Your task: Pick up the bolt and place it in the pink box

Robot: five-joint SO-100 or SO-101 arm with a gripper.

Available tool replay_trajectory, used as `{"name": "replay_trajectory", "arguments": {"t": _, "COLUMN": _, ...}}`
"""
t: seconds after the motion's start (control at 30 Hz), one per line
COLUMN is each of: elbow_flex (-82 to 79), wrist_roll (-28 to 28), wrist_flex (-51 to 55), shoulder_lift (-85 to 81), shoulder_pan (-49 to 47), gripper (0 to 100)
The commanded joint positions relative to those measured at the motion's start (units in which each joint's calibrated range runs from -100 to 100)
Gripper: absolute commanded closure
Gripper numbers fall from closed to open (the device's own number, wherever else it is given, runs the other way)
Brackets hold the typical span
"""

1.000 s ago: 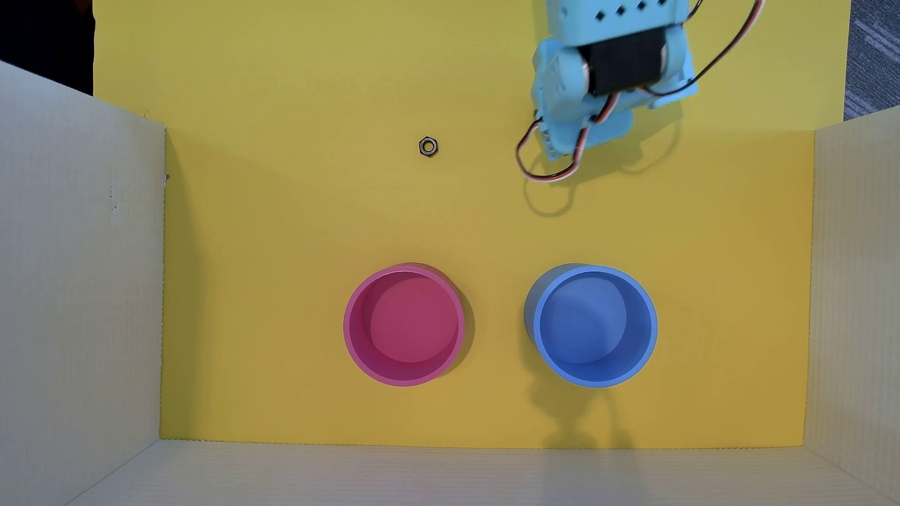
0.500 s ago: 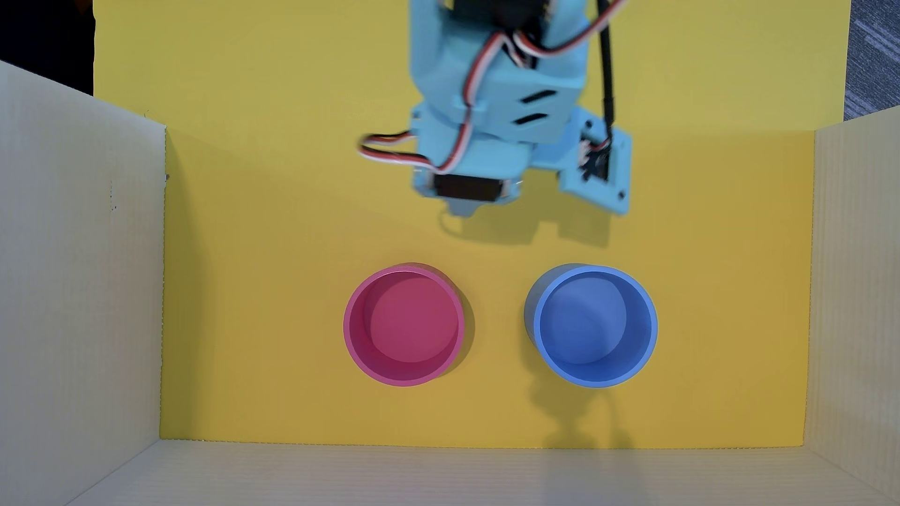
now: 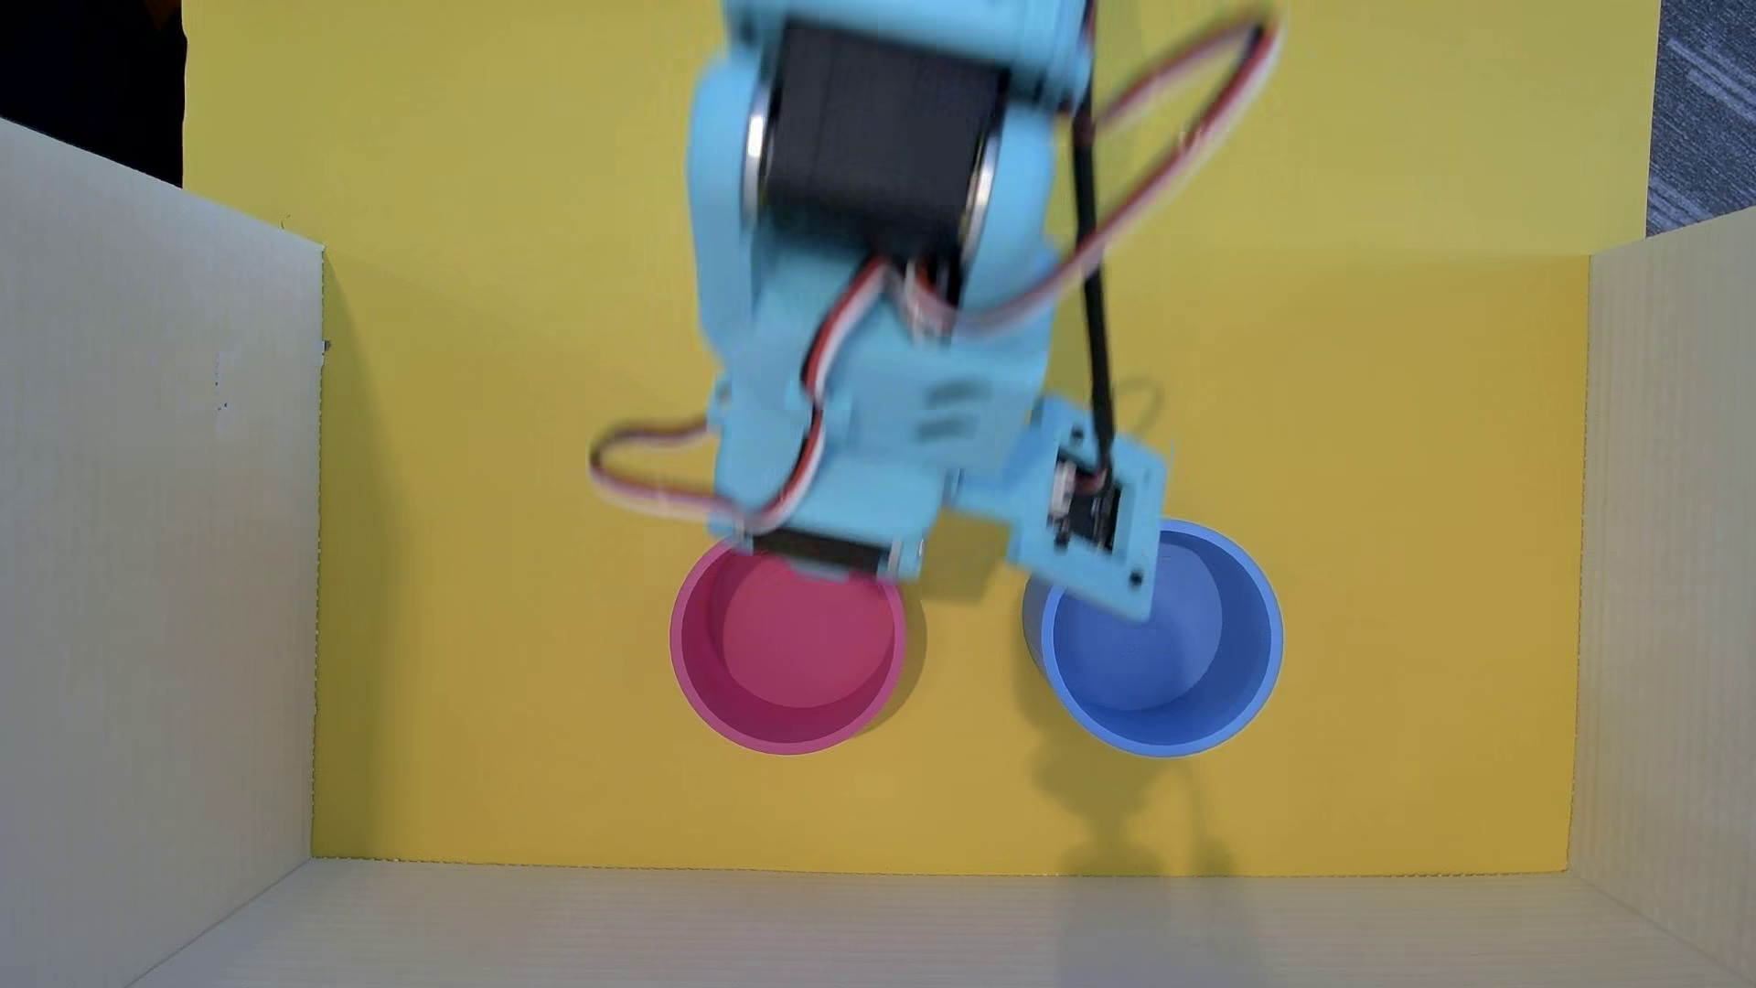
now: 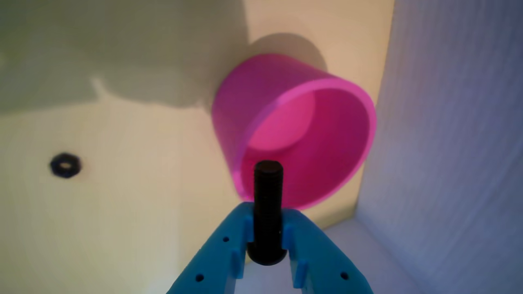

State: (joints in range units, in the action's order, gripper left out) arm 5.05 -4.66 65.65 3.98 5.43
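Bolt: I am looking at a short black bolt [image 4: 268, 204] in the wrist view, with a threaded shank, a flat dark tip pointing away from me, and a rounded head at my end.
Bolt and fingers: it is lying between my two blue fingers [image 4: 229, 249], shank running straight out past their tips, head sitting just behind them in the gap.
Gripper: my gripper [image 4: 266, 212] is pinching the bolt from both sides, jaws closed down to the width of its shank.
Bolt's place: in the wrist view its tip is showing in front of the near rim of the pink box [image 4: 310, 134], with the open mouth beyond it; whether the tip is over the rim I cannot tell.
Overhead view: my blurred blue arm [image 3: 855, 399] is covering the bolt and my fingertips, and its front end is overlapping the top edge of the pink box [image 3: 789, 703].
Pink box: it is standing upright on the yellow floor [image 3: 513, 570], round, thick-rimmed, flat-bottomed, nothing showing inside.
Blue container: a same-sized blue container [image 3: 1188, 684] is standing beside it, to the right in the overhead view.
Nut: a small dark hexagonal nut [image 4: 65, 165] is lying on the floor, well apart from the pink box.
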Motion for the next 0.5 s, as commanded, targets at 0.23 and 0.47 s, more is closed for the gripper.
{"name": "replay_trajectory", "arguments": {"t": 0.23, "elbow_flex": 15.62, "wrist_roll": 1.67, "wrist_flex": 0.54, "shoulder_lift": 8.98, "shoulder_pan": 1.26, "gripper": 98}}
{"name": "replay_trajectory", "arguments": {"t": 0.47, "elbow_flex": 15.44, "wrist_roll": 1.36, "wrist_flex": 3.80, "shoulder_lift": 9.57, "shoulder_pan": 1.71, "gripper": 82}}
